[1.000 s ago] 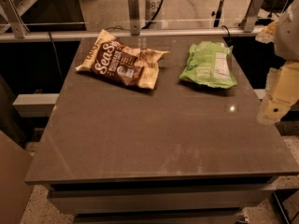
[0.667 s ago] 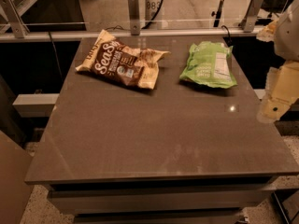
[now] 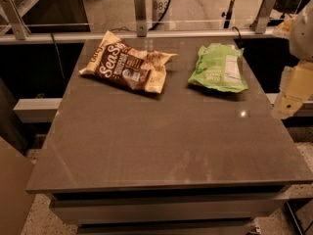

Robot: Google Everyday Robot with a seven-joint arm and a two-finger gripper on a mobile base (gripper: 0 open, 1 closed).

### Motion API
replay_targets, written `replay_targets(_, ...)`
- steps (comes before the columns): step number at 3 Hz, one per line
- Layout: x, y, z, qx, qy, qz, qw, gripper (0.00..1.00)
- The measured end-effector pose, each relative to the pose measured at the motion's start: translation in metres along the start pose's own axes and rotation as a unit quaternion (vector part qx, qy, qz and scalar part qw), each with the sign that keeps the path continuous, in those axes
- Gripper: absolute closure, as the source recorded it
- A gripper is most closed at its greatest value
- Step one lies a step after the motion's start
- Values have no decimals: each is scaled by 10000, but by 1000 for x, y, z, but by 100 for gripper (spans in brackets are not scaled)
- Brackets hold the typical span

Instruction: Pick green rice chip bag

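Observation:
The green rice chip bag [image 3: 219,68] lies flat at the back right of the grey table [image 3: 161,141], its white label panel facing the right edge. My gripper [image 3: 292,91] is a pale cream shape at the right edge of the camera view. It hangs just past the table's right edge, to the right of the green bag and slightly nearer the front, apart from it. It holds nothing that I can see.
A larger brown-and-cream "Sens" bag [image 3: 128,62] lies at the back left of the table. A metal rail with posts [image 3: 141,9] runs behind the table. A shelf ledge [image 3: 34,109] sits to the left, and the floor [image 3: 39,219] is below.

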State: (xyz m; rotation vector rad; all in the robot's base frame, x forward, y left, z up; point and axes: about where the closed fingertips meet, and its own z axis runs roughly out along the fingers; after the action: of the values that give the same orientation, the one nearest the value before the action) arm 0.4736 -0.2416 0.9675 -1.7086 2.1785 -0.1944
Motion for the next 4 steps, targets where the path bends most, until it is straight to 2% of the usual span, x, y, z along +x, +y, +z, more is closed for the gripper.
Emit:
replay_targets(2, -1, -2, 3, 1, 56, -45, 10000, 0)
replay_targets(3, -5, -8, 32, -162, 139, -173, 9996, 0)
replay_targets(4, -3, -24, 54, -176, 188, -200, 9995, 0)
